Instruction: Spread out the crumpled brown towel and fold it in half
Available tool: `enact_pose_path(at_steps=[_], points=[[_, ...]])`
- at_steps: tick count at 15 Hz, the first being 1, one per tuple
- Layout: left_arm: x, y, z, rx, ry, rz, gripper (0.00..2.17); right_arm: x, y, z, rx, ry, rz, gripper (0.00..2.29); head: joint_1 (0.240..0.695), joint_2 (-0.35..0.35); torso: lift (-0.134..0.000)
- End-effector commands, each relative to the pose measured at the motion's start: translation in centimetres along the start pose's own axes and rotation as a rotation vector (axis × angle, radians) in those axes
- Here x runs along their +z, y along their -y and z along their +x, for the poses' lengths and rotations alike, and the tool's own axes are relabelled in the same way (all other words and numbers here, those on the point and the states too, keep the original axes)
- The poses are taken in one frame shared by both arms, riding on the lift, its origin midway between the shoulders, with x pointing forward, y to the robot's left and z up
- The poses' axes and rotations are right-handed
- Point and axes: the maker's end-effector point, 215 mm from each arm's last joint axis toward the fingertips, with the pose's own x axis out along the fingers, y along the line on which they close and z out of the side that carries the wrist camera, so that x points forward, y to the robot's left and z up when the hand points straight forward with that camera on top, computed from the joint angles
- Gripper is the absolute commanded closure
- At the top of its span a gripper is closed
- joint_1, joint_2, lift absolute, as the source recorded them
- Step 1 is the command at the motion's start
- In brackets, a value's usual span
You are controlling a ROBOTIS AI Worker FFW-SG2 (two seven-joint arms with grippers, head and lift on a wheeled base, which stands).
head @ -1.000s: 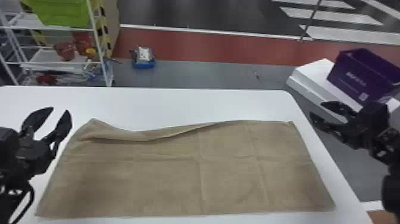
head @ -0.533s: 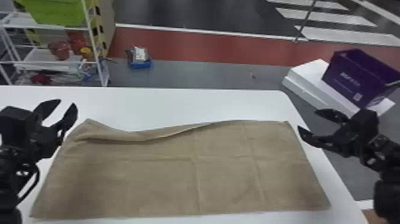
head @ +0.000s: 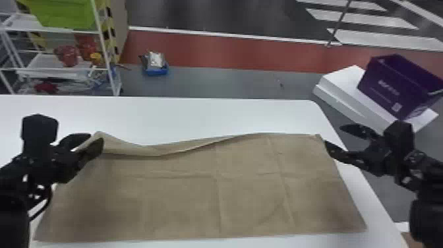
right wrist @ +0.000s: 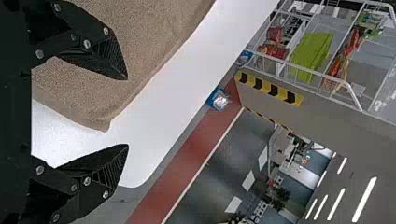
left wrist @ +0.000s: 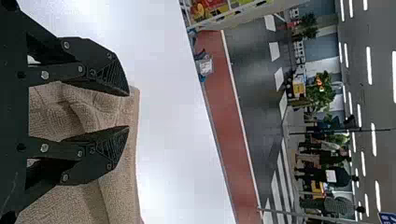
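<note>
White rack [head: 66,30] at far left beyond the table [head: 197,115], green bin [head: 66,13] on its upper shelf.

Left gripper [head: 96,138] is at the towel's [head: 184,198] far left corner, fingers spread. Left wrist view has rumpled cloth behind the fingers, seen through the gap between them. Can't tell if either finger touches it.

Blue tray [head: 156,71] sits on the floor past the table, right of the rack.

Towel is on the table, laid out wide and mostly flat, brown, woven look. Left part is the messy bit: far left corner comes to a peak, and a loose lip runs from it along the far edge, dipping, then tapering out past the middle. Left side slants outward toward the near left corner. Middle and right are flatter, with crease lines running near to far and a fainter one crossing them. Near edge is close to straight. Right side slants out to a pointed near right corner, close to the table's right edge.

Right gripper [head: 333,135] is at the far right corner, fingers spread; can't tell about contact.

Purple box [head: 382,85] rests on a white block [head: 342,89] at far right, off the table.
</note>
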Motion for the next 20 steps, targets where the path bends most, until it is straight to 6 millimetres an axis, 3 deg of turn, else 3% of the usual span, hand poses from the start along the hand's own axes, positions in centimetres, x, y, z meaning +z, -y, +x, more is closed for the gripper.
enact_pose_path(at_steps=[1, 5, 7, 8, 10, 11, 20], points=[[1.4, 0.2, 0.3, -0.005, 0.019, -0.005, 0.76, 0.0, -0.1, 0.1, 0.002, 0.002, 0.001, 0.43, 0.695, -0.176, -0.124], [2.3, 2.2, 1.7, -0.032, -0.026, 0.021, 0.76, -0.6, -1.7, 0.0, 0.046, 0.000, 0.006, 0.47, 0.695, -0.187, -0.124], [1.5, 2.4, 1.8, -0.036, -0.058, 0.008, 0.80, -0.5, -2.2, -0.2, 0.060, 0.017, 0.020, 1.47, 0.695, -0.192, -0.124], [1.0, 2.7, 1.8, -0.039, -0.077, -0.002, 0.91, -0.5, -2.3, -0.8, 0.083, 0.029, 0.056, 1.79, 0.695, -0.193, -0.124], [0.3, 2.9, 1.6, -0.040, -0.123, -0.024, 1.22, -0.6, -3.3, -1.9, 0.120, 0.056, 0.103, 1.86, 0.695, -0.192, -0.124], [0.1, 2.8, 1.6, -0.035, -0.131, -0.027, 1.25, -0.3, -3.8, -1.9, 0.129, 0.065, 0.096, 1.86, 0.695, -0.193, -0.124], [-0.4, 1.3, 1.5, 0.026, -0.147, -0.003, 1.25, 0.3, -11.4, -2.1, 0.333, 0.084, 0.125, 1.86, 0.695, -0.144, -0.124]])
